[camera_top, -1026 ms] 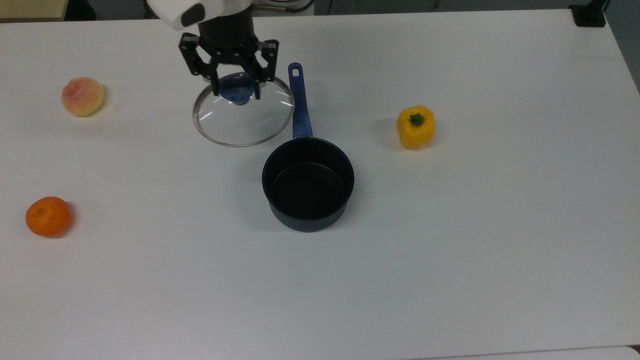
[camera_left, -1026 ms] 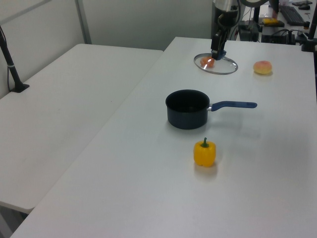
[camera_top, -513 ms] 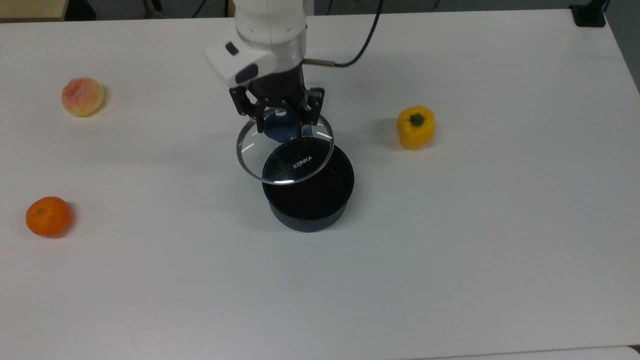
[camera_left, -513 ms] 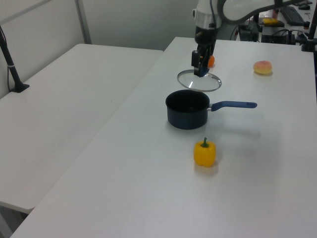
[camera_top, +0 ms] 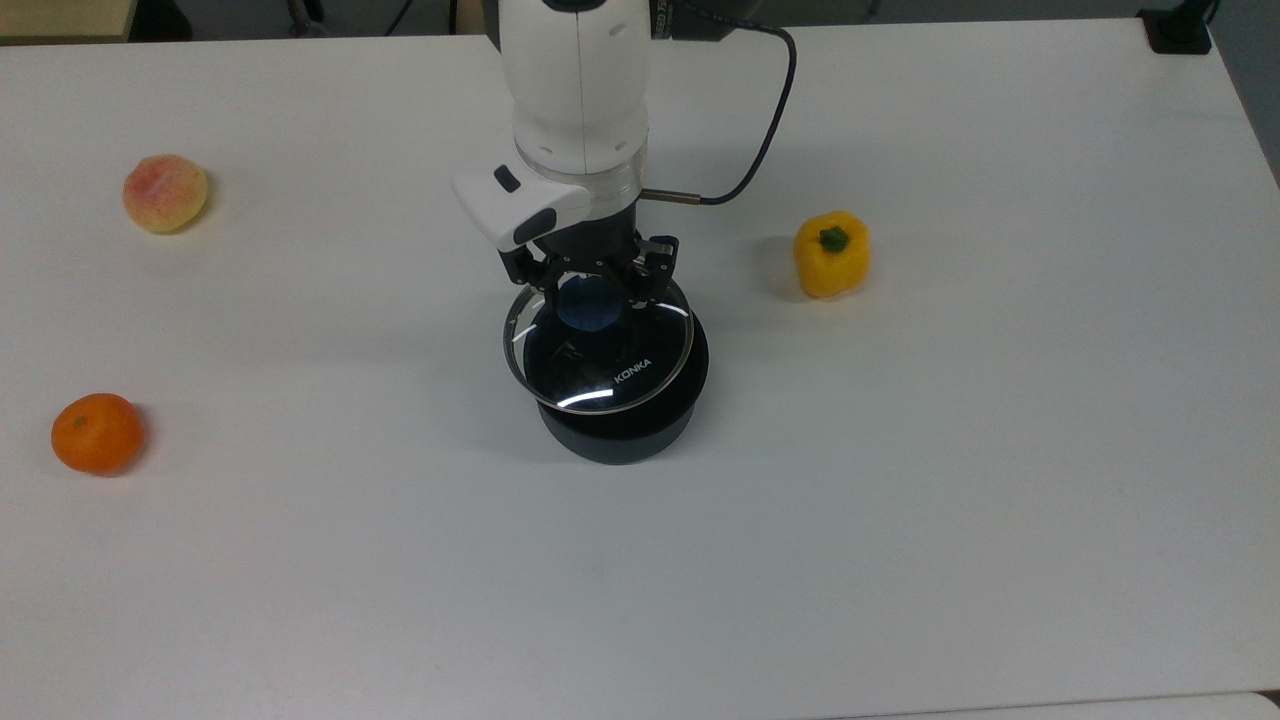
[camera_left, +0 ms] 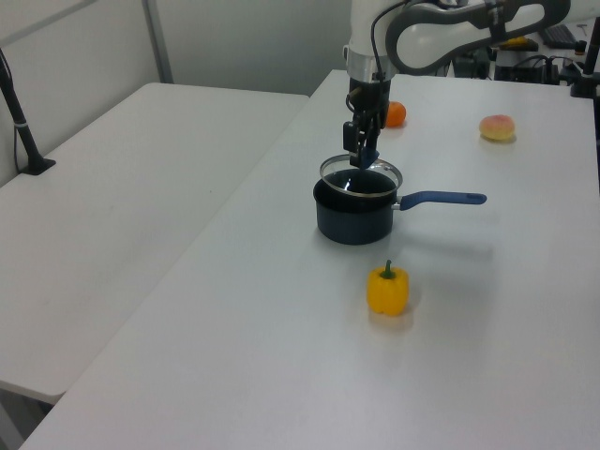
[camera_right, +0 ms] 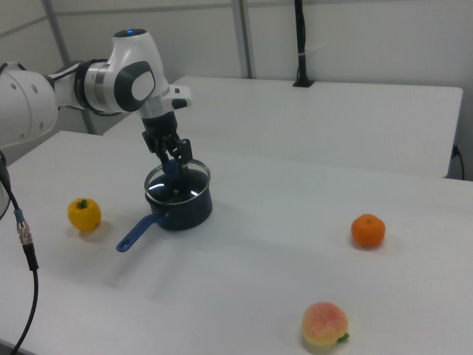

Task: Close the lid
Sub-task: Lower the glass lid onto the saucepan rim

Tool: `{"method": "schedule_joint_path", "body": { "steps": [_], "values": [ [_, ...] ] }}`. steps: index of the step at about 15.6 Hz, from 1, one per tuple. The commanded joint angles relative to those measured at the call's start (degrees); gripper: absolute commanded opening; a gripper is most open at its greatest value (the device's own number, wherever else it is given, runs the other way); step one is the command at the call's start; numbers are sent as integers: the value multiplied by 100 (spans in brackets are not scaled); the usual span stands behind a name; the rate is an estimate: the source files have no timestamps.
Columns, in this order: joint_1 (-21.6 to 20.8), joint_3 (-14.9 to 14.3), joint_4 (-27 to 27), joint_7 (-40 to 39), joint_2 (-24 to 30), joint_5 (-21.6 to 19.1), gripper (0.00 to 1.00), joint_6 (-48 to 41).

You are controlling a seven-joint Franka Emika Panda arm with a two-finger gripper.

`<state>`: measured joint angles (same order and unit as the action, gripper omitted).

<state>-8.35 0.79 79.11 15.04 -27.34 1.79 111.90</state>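
Observation:
The clear glass lid (camera_top: 600, 385) with a metal rim and a blue knob (camera_top: 590, 305) hangs over the mouth of the dark saucepan (camera_top: 620, 435), shifted slightly toward the top view's upper left. My gripper (camera_top: 592, 290) comes down from above and is shut on the knob. In the left view the lid (camera_left: 360, 179) lies level at about the rim of the saucepan (camera_left: 352, 220); whether they touch I cannot tell. The pan's blue handle (camera_left: 441, 198) points to the left view's right. In the right view the gripper (camera_right: 174, 164) holds the lid (camera_right: 177, 187) over the saucepan (camera_right: 185, 213).
A yellow pepper (camera_top: 831, 253) stands to the top view's right of the pan. A peach (camera_top: 165, 193) and an orange (camera_top: 97, 433) lie far to the top view's left. The arm's cable (camera_top: 760, 140) loops behind the wrist. White table (camera_top: 900, 550) stretches all around.
The gripper carried the lid from beside the pan's handle, toward the top view's lower right, to over the pan's mouth and lower. The arm now covers the handle in the top view.

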Motion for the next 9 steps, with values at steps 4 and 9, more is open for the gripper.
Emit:
{"method": "schedule_joint_path", "body": {
  "steps": [4, 9],
  "values": [
    [-149, -18, -229, 131, -175, 111, 17, -28],
    [-220, -9, -211, 140, -263, 304, 18, 86]
  ]
}}
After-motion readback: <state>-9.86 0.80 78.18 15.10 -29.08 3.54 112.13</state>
